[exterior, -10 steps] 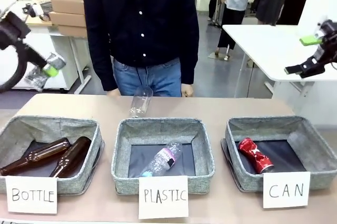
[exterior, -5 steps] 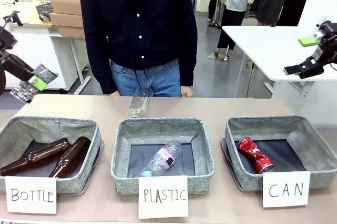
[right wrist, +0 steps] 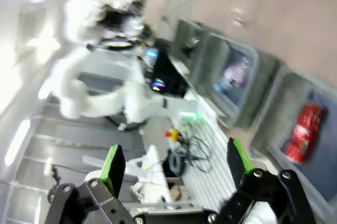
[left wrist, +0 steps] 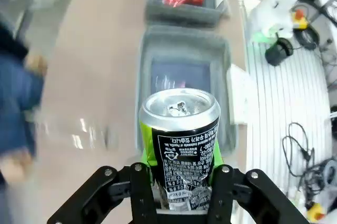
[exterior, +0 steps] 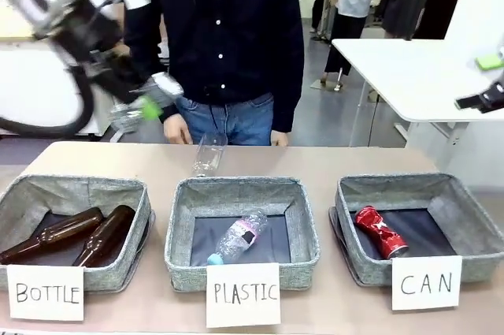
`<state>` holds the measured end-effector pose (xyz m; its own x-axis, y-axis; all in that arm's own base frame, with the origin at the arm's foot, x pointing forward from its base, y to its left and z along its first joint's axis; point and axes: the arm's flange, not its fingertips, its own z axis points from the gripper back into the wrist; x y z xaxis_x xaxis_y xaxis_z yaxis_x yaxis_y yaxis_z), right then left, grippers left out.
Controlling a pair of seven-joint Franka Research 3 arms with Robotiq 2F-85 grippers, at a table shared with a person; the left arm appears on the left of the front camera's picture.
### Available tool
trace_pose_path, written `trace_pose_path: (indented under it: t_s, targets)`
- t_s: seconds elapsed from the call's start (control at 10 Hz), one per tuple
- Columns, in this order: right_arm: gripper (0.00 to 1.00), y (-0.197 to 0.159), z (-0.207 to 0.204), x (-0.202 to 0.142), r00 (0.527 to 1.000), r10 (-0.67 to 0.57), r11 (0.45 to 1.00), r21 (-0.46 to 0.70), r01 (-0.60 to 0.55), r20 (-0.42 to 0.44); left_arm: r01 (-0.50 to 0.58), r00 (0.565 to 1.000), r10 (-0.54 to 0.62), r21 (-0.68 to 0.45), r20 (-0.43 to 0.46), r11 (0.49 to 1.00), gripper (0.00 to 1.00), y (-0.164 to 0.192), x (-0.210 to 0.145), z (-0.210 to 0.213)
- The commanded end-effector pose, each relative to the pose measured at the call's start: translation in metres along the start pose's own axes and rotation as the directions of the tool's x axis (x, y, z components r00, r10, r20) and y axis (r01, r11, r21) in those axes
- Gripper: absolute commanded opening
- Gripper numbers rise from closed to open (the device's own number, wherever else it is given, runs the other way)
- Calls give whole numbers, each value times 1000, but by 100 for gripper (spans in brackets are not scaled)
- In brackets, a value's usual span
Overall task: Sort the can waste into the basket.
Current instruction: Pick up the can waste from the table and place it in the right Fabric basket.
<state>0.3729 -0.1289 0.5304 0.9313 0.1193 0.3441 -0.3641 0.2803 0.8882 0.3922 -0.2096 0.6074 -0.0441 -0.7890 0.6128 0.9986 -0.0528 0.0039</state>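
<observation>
1. Clamped tight in the left gripper (left wrist: pixel 180 184): the dark can (left wrist: pixel 181 139), upright between the green pads, with the silver top and its tab opening facing the wrist camera.
2. Held up high on the left side in the front view, near the person (exterior: pixel 216 27) and well apart from the CAN basket (exterior: pixel 417 181) over on the robot's right.
3. Looks like mid-carry: picked up, not dropped yet.
4. Next move, probably: swinging across above the table (exterior: pixel 331 163), past the PLASTIC bin (exterior: pixel 240 187), stopping over the CAN basket, then letting go. Worth clearing the fabric rim first.
5. On to the right gripper (right wrist: pixel 176 166): spread wide, holding nothing, up off to the right.
6. Already lying on the basket's dark floor: the crushed red can (exterior: pixel 382 232), dented and shiny.
7. Materials: thin smooth metal with small print on the dark can, probably easy to dent under a hard squeeze. Soft grey woven walls on the bins, so likely forgiving on a short drop.
</observation>
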Motion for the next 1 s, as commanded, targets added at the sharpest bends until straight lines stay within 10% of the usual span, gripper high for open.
trace_pose_path:
  t_s: [0.0,0.4,0.7,0.9]
  targets:
    - [100,-44,59,-52,995,-76,977,-193,88,68,282,956,-281,-1,78,959,44,23,97,-31]
    - [100,-91,138,-166,967,-80,994,-48,95,241,304,951,-285,-197,121,932,44,-22,244,-215]
    - [100,-120,138,-200,950,-78,993,104,48,302,58,995,-31,-312,92,948,44,-19,251,-314]
    - [100,-102,136,-197,958,-113,992,-19,122,263,204,977,-174,-304,122,931,44,-41,240,-285]
